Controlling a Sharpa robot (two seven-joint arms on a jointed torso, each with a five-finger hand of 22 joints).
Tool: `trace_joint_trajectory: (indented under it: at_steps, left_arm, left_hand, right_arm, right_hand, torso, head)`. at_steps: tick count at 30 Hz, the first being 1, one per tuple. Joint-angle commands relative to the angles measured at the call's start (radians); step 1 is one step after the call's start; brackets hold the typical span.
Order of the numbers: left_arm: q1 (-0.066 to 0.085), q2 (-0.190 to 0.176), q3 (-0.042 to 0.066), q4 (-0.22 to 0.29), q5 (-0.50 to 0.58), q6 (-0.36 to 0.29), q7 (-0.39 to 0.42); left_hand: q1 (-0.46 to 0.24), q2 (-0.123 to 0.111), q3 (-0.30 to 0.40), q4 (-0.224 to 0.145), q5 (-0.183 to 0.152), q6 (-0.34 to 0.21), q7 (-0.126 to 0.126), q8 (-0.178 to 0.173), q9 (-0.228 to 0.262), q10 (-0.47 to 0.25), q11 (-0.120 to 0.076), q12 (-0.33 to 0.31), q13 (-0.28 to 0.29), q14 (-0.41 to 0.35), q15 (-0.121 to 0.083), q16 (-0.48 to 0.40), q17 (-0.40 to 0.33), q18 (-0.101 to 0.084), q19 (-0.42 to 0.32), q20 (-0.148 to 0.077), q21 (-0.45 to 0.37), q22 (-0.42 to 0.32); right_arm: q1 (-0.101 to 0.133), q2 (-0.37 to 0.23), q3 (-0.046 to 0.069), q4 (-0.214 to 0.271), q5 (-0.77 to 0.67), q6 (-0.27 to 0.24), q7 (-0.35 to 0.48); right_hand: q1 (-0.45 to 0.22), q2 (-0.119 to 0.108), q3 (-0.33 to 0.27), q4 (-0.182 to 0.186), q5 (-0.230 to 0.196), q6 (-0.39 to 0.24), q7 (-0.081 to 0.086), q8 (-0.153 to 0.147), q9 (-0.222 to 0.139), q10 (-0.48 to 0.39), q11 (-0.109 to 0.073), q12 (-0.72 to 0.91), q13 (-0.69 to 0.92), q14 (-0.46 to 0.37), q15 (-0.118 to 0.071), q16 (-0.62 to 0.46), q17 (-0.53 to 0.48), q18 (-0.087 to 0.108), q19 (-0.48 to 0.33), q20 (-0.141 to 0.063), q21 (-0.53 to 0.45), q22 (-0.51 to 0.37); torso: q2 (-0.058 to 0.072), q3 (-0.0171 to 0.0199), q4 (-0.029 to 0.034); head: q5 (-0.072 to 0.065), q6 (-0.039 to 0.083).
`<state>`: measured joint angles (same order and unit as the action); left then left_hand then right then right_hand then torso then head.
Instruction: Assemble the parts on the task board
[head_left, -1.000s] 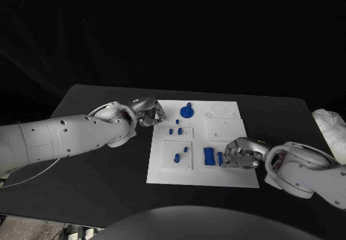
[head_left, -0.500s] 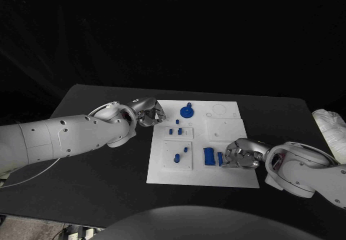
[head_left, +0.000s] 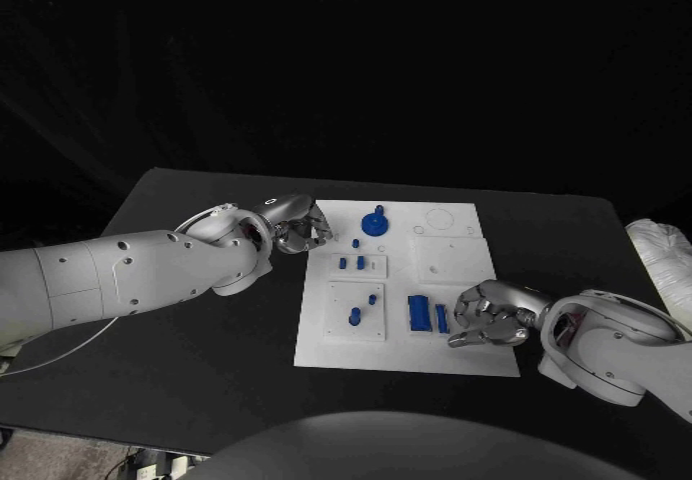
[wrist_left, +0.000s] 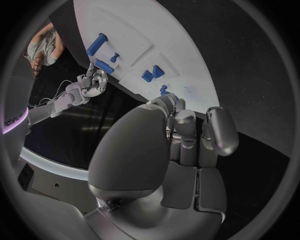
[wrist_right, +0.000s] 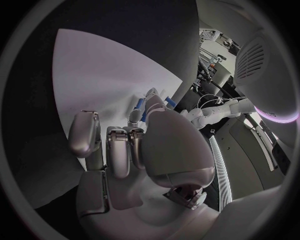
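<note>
Hands curled at the board's (head_left: 408, 350) edges, both empty as far as I see.
Right hand (head_left: 488, 314) is drawing away from the blue blocks (head_left: 420, 312); left hand (head_left: 293, 225) waits part open.

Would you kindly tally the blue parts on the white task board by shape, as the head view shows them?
Round disc: 1
Small pegs: 5
Long blocks: 2
Total: 8 blue parts
</note>
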<state>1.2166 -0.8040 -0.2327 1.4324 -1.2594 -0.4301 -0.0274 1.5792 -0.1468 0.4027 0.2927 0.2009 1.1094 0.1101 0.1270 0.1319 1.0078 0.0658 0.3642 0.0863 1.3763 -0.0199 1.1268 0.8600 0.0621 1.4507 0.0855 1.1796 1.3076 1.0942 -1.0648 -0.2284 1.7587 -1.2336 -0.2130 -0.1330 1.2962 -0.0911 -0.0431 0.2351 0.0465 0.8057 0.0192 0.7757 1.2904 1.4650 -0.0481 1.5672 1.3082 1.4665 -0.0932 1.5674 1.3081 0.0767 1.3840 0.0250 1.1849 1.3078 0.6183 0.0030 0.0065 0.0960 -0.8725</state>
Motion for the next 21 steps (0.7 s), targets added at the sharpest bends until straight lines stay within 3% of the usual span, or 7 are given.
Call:
trace_joint_trajectory:
  at_steps: [1,7,11,14,18,20,21]
  left_arm:
    - [0.000,-0.012,0.001,0.021,0.011,-0.085,0.087]
    - [0.001,-0.036,0.001,0.049,0.075,-0.205,0.202]
    - [0.004,-0.057,0.002,0.075,0.176,-0.298,0.316]
    - [0.008,-0.073,0.003,0.099,0.265,-0.342,0.402]
    - [0.014,-0.089,0.003,0.128,0.399,-0.344,0.518]
    - [0.015,-0.090,0.002,0.135,0.454,-0.317,0.557]
    - [0.015,-0.090,0.002,0.136,0.478,-0.300,0.572]
  left_hand:
    - [-0.031,0.000,-0.012,0.000,-0.014,0.004,-0.004,0.005,0.002,0.004,-0.002,0.004,0.001,-0.003,0.002,0.007,0.002,0.012,-0.005,0.002,0.005,0.165]
    - [-0.086,-0.010,-0.035,0.000,-0.021,0.009,-0.013,0.010,0.005,0.023,-0.007,0.021,0.008,-0.012,0.003,0.000,-0.008,0.014,-0.012,0.003,-0.010,0.162]
    - [-0.128,-0.020,-0.056,-0.001,-0.028,0.011,-0.017,0.009,0.003,0.032,-0.001,0.048,0.020,-0.104,0.015,-0.095,-0.133,0.032,-0.068,0.012,-0.123,0.135]
    - [-0.179,-0.025,-0.087,-0.001,-0.029,0.005,-0.017,0.003,-0.001,0.012,0.014,0.064,0.029,-0.265,0.038,-0.210,-0.261,0.061,-0.194,0.029,-0.343,0.088]
    - [-0.256,-0.016,-0.190,-0.006,0.019,-0.029,-0.004,-0.019,-0.012,-0.104,0.042,0.049,0.026,-0.527,0.089,-0.341,-0.313,0.083,-0.527,0.058,-0.750,0.007]
    - [-0.310,-0.006,-0.279,-0.001,0.014,-0.070,0.007,-0.043,-0.023,-0.233,0.039,-0.010,-0.004,-0.707,0.112,-0.483,-0.387,0.062,-0.677,0.068,-0.843,-0.023]
    - [-0.337,-0.002,-0.377,0.004,-0.011,-0.096,0.000,-0.055,-0.029,-0.315,0.027,-0.050,-0.021,-0.826,0.121,-0.579,-0.440,0.049,-0.804,0.069,-0.923,-0.056]
  right_arm:
    - [0.021,-0.022,0.001,0.020,0.076,-0.111,0.162]
    - [0.079,-0.052,0.001,0.035,0.297,-0.166,0.314]
    - [0.117,-0.060,0.001,0.032,0.527,-0.174,0.437]
    - [0.134,-0.057,0.001,0.022,0.688,-0.170,0.523]
    - [0.146,-0.046,0.001,0.007,0.858,-0.117,0.608]
    - [0.148,-0.041,0.001,-0.001,0.908,-0.073,0.624]
    - [0.149,-0.039,0.001,-0.005,0.925,-0.055,0.629]
  right_hand:
    - [-0.020,-0.013,-0.027,0.028,0.003,-0.001,0.000,-0.007,-0.008,0.106,0.004,0.004,0.263,0.104,0.005,0.003,0.263,0.003,0.002,0.001,0.009,0.158]
    - [-0.084,-0.017,-0.072,0.060,0.004,-0.005,0.005,-0.032,-0.035,0.106,0.010,0.004,0.263,0.104,0.012,0.003,0.263,0.008,-0.022,0.005,-0.021,0.150]
    - [-0.148,0.027,-0.093,0.047,0.007,-0.047,0.038,-0.120,-0.112,0.044,0.042,-0.070,0.215,-0.012,0.044,-0.114,0.127,0.049,-0.212,0.027,-0.300,0.075]
    - [-0.179,0.071,-0.120,0.048,0.008,-0.072,0.078,-0.220,-0.223,-0.257,0.091,-0.410,0.008,-0.299,0.086,-0.402,-0.142,0.077,-0.440,0.061,-0.623,-0.025]
    - [-0.248,0.154,-0.163,-0.007,0.003,-0.178,0.147,-0.390,-0.393,-0.761,0.197,-0.956,-0.311,-0.740,0.202,-0.917,-0.492,0.027,-0.636,0.140,-0.852,-0.169]
    - [-0.216,0.103,-0.182,0.029,0.060,-0.311,0.090,-0.531,-0.506,-1.026,0.262,-1.185,-0.455,-0.999,0.278,-1.176,-0.648,-0.009,-0.871,0.178,-1.057,-0.306]
    - [-0.196,0.089,-0.167,0.046,0.042,-0.423,0.029,-0.617,-0.642,-1.148,0.227,-1.283,-0.529,-1.176,0.262,-1.331,-0.812,-0.011,-1.046,0.200,-1.119,-0.490]
  torso:
    - [-0.001,0.0002,0.0005]
    - [-0.006,-0.0006,-0.0012]
    - [-0.015,-0.0026,-0.0056]
    - [-0.020,-0.0031,-0.0089]
    - [-0.021,-0.0008,-0.0141]
    - [-0.020,0.0005,-0.0153]
    - [-0.019,0.0010,-0.0151]
  head:
    - [0.001,0.000]
    - [0.006,0.000]
    - [0.013,0.000]
    - [0.018,0.000]
    - [0.020,0.000]
    - [0.016,0.000]
    - [0.013,0.000]
